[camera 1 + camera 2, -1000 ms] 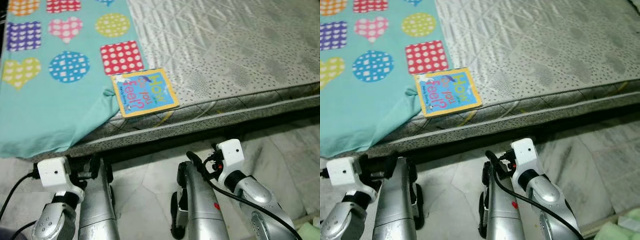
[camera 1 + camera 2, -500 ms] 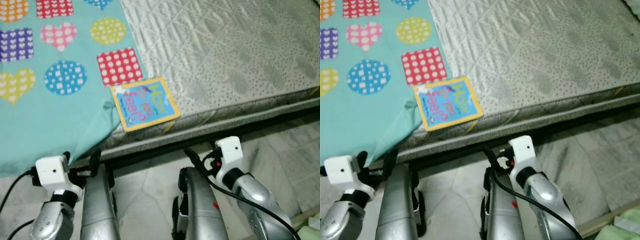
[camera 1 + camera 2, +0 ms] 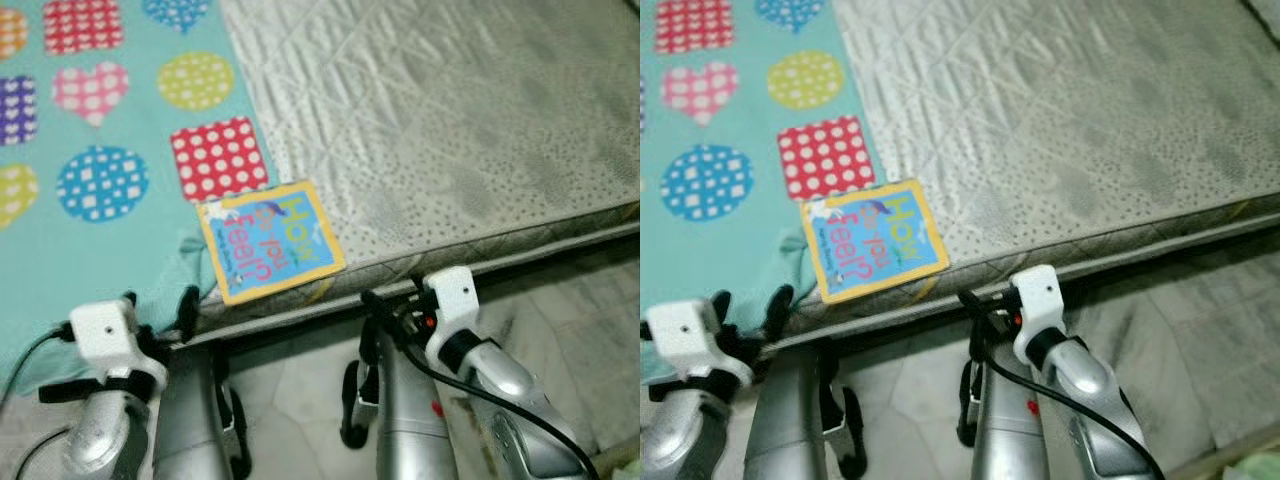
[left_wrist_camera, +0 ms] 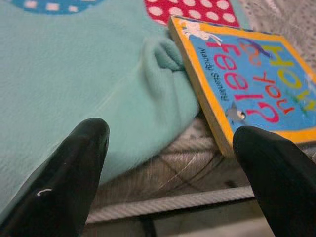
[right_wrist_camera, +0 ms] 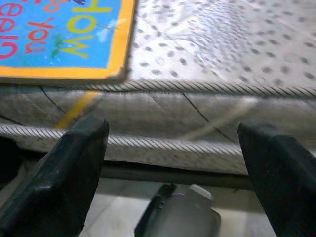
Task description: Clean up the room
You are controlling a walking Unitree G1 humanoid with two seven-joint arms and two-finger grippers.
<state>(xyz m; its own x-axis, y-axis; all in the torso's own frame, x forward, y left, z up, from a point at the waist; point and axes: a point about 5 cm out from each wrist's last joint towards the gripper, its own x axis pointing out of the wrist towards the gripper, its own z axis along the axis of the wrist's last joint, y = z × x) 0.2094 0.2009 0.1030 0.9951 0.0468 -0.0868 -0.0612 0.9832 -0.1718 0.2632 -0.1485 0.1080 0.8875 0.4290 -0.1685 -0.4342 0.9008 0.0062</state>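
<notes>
A thin picture book (image 3: 268, 250) with a blue cover and yellow border lies flat at the near edge of the grey quilted mattress (image 3: 450, 130). Its left side touches the teal blanket (image 3: 90, 240) printed with dotted hearts, circles and squares. My left gripper (image 4: 170, 133) is open just short of the mattress edge, facing the blanket's fold and the book (image 4: 247, 94). My right gripper (image 5: 173, 127) is open too, level with the piped mattress side (image 5: 197, 118), slightly to the right of the book's corner (image 5: 59, 39). Nothing is between either pair of fingers.
A dark gap runs under the mattress edge (image 3: 540, 250). Pale marble floor (image 3: 590, 310) lies below, and my silver legs (image 3: 195, 420) stand on it close to the bed. A green object (image 3: 1252, 470) peeks in at the lower right.
The whole view has shifted: the bed edge and book are closer and further left. Both grippers now reach up to the mattress edge. The book lies where it was on the mattress.
</notes>
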